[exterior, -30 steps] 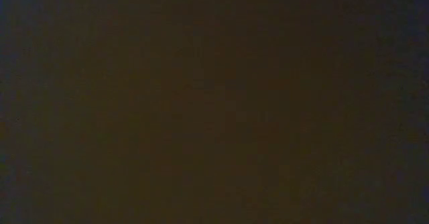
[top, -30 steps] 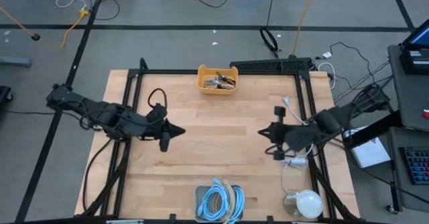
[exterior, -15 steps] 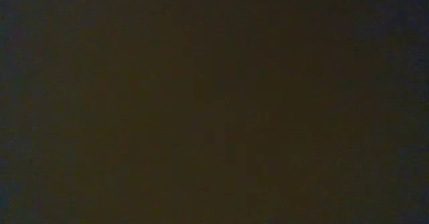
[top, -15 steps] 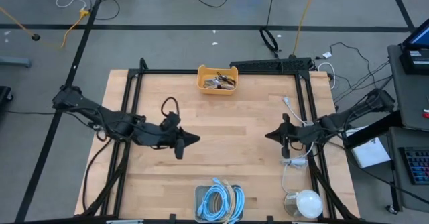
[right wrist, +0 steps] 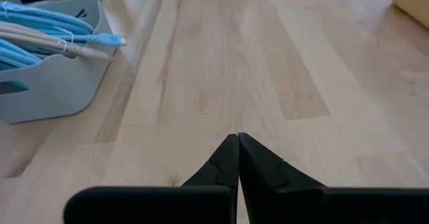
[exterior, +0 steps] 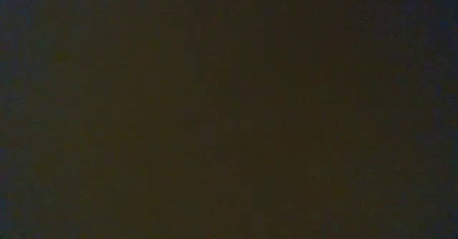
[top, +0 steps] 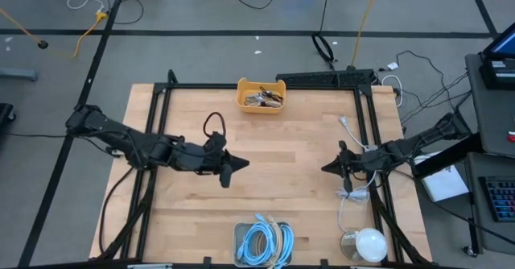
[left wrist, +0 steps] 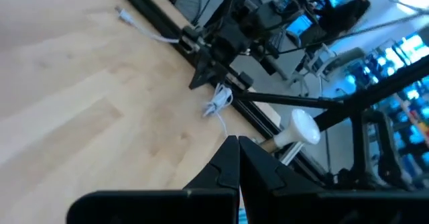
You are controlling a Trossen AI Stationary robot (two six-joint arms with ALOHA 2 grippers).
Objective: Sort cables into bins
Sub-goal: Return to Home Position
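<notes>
Two dark arms reach over the worktop (top: pixel 278 152) from its left and right edges, and neither hand holds anything. From the left edge, the left arm (top: pixel 129 144) stretches toward the middle. The left hand (top: pixel 243 163) sits over bare wood a little left of centre, and its wrist view shows its two fingers pressed together into one point. At the middle of the far edge, the one uppermost in the high view, stands the orange-yellow bin (top: pixel 259 108), with a small heap of short dark cables (top: pixel 264 100) inside it. Straight across, at the middle of the near edge, stands the pale grey bin (right wrist: pixel 53 93). The coiled light-blue cables (top: pixel 257 242) lie in it and the beige cable (right wrist: pixel 53 41) lies with them, while one blue plug end pokes out over the bin's rim. Both bins are well apart from both hands. Right of centre, the right hand (top: pixel 325 169) points toward the left hand across a stretch of bare wood, its fingers likewise pressed together with no gap between them. The right arm (top: pixel 402 148) runs back from it over the right edge. Just beside the right hand, near the right edge, the loose white cord (top: pixel 352 192) lies in a bunch on the wood, with its plug end trailing toward the far right corner. At the near right corner sits the round white dome (top: pixel 364 243). In the left wrist view a person (left wrist: pixel 348 9) in a dark top shows in the room beyond the right edge.
</notes>
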